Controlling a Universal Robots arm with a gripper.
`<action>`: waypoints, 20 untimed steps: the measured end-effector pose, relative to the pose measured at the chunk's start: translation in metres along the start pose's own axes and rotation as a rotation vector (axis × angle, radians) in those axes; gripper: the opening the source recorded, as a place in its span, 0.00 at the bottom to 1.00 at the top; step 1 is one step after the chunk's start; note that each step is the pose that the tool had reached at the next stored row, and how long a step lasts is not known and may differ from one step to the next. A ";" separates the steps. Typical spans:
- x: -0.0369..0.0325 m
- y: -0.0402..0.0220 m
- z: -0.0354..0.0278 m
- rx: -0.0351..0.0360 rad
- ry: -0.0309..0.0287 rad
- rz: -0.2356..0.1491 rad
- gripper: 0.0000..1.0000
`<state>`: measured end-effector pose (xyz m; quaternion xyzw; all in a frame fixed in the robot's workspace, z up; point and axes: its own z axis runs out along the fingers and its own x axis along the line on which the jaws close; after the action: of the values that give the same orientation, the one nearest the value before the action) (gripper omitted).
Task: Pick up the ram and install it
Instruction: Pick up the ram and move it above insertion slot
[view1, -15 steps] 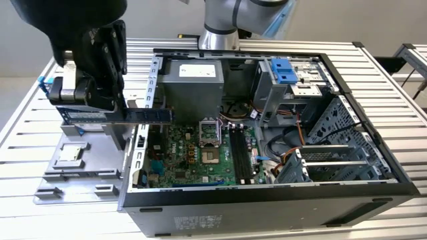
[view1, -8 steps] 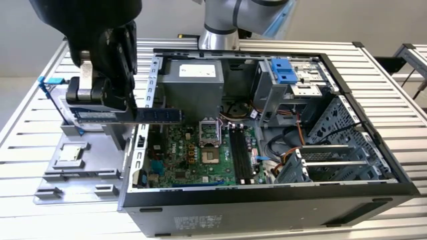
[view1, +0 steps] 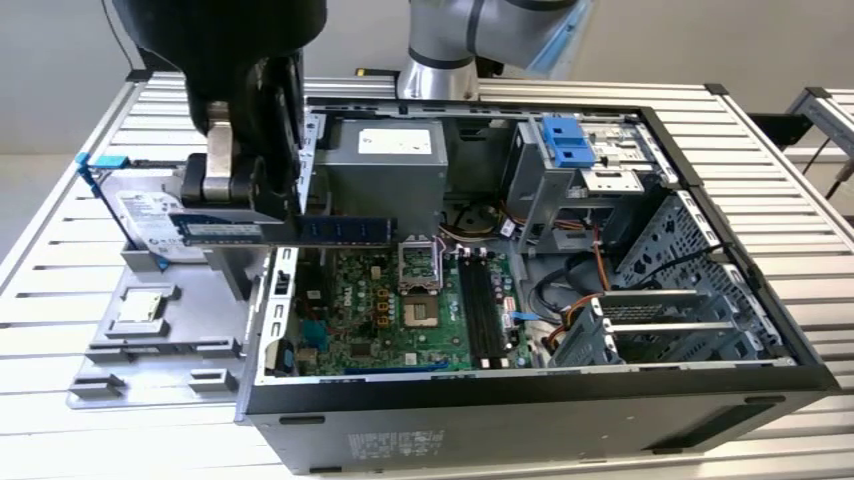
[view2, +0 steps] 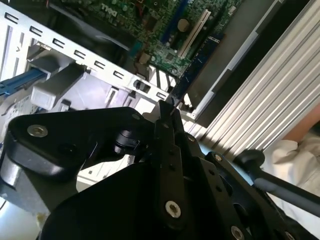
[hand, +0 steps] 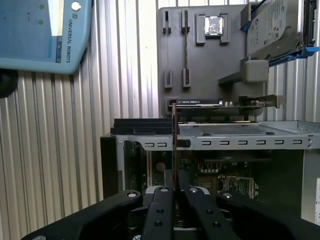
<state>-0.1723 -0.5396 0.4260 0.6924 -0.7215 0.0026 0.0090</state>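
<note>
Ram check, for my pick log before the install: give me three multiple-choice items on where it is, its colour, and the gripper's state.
1. Where is the ram?
A) in the gripper, over the case wall at the exterior view's left
B) seated low inside the case
C) outside the case, past its wall at the exterior view's right

2. What colour is the ram's board?
A) green
B) blue
C) red

3. What state is the gripper in?
A) open and empty
B) open around the ram
C) shut on the ram

Answers:
1 A: the exterior view shows it held level across that wall.
2 B: its board shows blue with dark chips.
3 C: in the first wrist view the fingers press on its thin edge.
</note>
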 end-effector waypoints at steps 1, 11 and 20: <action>0.0000 -0.0016 0.0000 0.0000 0.0000 0.000 0.00; -0.0007 -0.0178 -0.0002 -0.0001 0.0000 0.000 0.00; -0.0013 -0.0328 -0.0003 -0.0001 0.0000 0.000 0.00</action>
<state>-0.1395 -0.5396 0.4260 0.6924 -0.7215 0.0026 0.0091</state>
